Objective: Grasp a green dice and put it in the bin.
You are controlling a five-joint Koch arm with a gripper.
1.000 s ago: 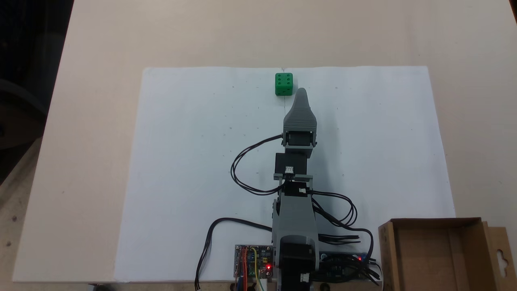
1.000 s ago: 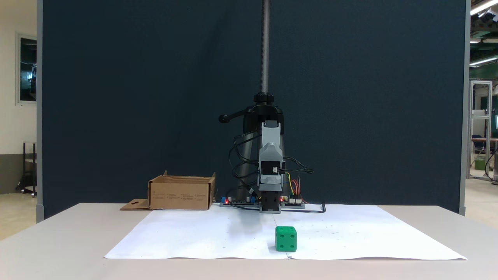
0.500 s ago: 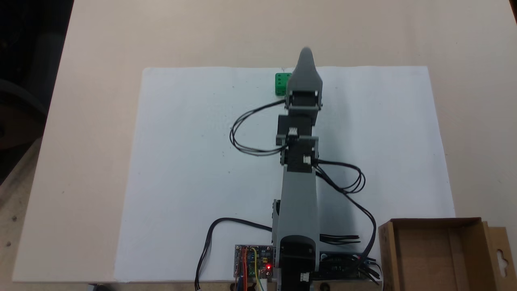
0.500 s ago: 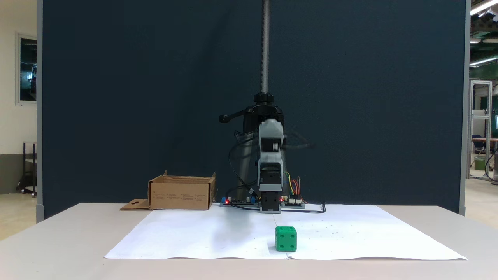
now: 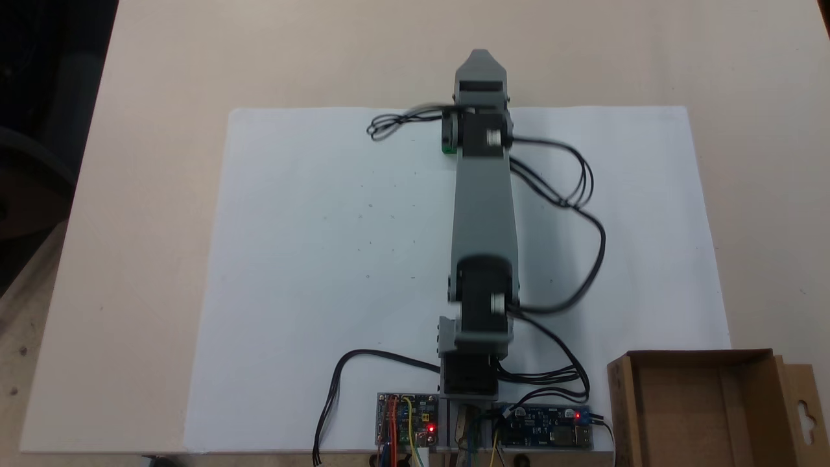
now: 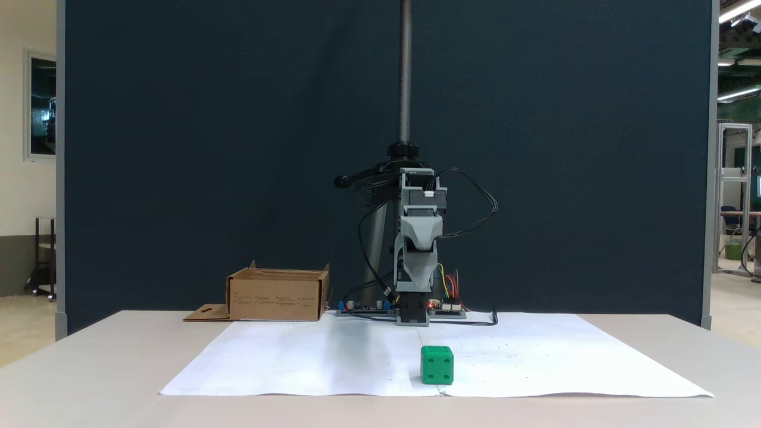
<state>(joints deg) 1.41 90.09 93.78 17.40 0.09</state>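
Note:
The green dice (image 6: pixel 437 364) rests on the white paper near the table's front edge, apart from the arm. From above it is a green sliver (image 5: pixel 447 148) under the left side of the outstretched arm. My grey gripper (image 5: pixel 478 57) reaches past the paper's far edge, beyond the dice. In the front-facing fixed view the gripper (image 6: pixel 421 241) hangs high above the table, pointing toward the camera; its jaws overlap, so their state is unclear. The brown cardboard bin (image 5: pixel 681 415) stands empty beside the arm's base, seen at back left (image 6: pixel 276 300) with its flap flat on the table.
A white paper sheet (image 5: pixel 324 259) covers the middle of the table. Circuit boards (image 5: pixel 405 421) and black cables (image 5: pixel 583 194) sit around the arm's base. A metal pole (image 6: pixel 405 71) rises behind the arm in front of a dark partition.
The arm has stretched out away from its base, carrying the gripper over and beyond the dice. The dice and the bin have not moved.

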